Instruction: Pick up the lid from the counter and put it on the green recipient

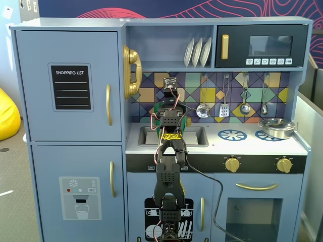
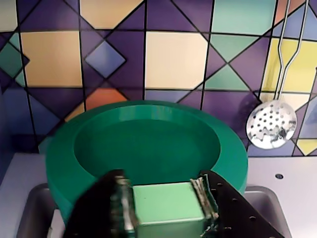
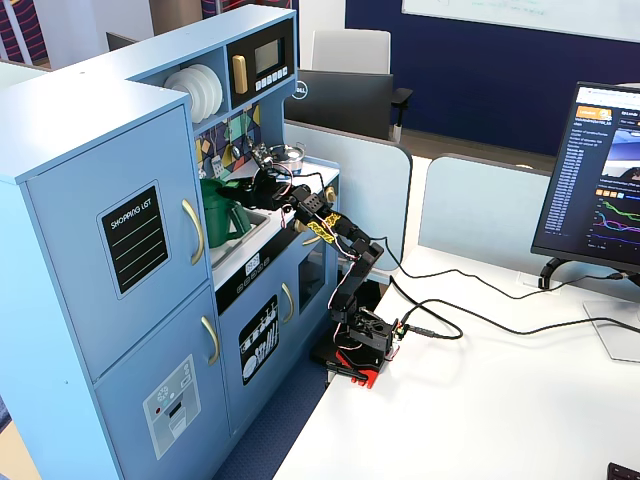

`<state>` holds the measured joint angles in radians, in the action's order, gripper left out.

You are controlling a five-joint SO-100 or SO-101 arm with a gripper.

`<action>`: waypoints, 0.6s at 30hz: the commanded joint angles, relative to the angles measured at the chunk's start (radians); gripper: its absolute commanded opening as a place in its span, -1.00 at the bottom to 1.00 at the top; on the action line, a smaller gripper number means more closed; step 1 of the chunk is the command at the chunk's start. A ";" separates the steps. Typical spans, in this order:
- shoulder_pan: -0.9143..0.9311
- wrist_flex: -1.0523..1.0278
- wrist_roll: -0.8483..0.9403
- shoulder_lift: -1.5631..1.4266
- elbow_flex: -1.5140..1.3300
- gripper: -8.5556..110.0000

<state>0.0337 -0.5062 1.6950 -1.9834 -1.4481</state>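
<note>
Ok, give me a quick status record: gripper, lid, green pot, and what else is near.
gripper: shut on the lid's square knob
lid: green disc held at the gripper, in front of the tiled backsplash
green recipient: stands by the sink; hidden behind the lid in the wrist view
lid seated: cannot tell
nearby: slotted spoon hanging at right of wrist view; steel pot on right burner

Tool (image 2: 166, 210) clamped on lid (image 2: 148, 144) knob, before tiled backsplash (image 2: 173, 59).

Slotted spoon (image 2: 271, 124): hangs on the tiled backsplash (image 2: 173, 54), up and right of the pincer (image 2: 166, 206) in the wrist view. Steel pot (image 1: 277, 127): far right, on a burner.
</note>
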 commanded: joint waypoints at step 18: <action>-0.049 -0.331 -0.044 -0.629 -0.328 -0.36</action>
<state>-0.0230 -0.7670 1.6751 -2.4007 -1.5815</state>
